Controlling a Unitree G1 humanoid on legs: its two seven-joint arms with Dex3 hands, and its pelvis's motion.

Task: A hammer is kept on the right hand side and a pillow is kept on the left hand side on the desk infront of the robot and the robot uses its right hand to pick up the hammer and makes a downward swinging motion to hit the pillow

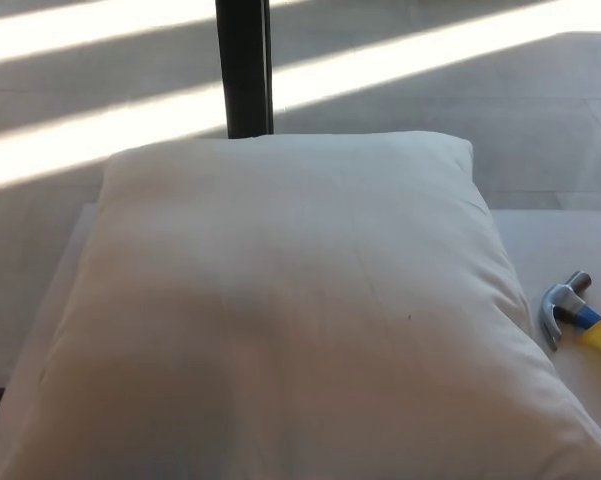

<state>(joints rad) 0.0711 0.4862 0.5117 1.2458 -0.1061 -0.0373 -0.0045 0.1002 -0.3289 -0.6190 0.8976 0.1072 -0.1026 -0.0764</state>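
A large white pillow point(290, 310) fills most of the head view, lying flat on the white desk point(560, 235). At the right edge the hammer point(570, 308) lies on the desk just beside the pillow. Its grey metal claw head points toward the pillow, and its blue and yellow handle runs out of the picture to the right. Neither of my hands shows in the view.
A black vertical post point(245, 65) stands behind the pillow. Beyond the desk is a grey floor point(430, 90) crossed by bright bands of sunlight. A soft shadow lies over the pillow's lower left part.
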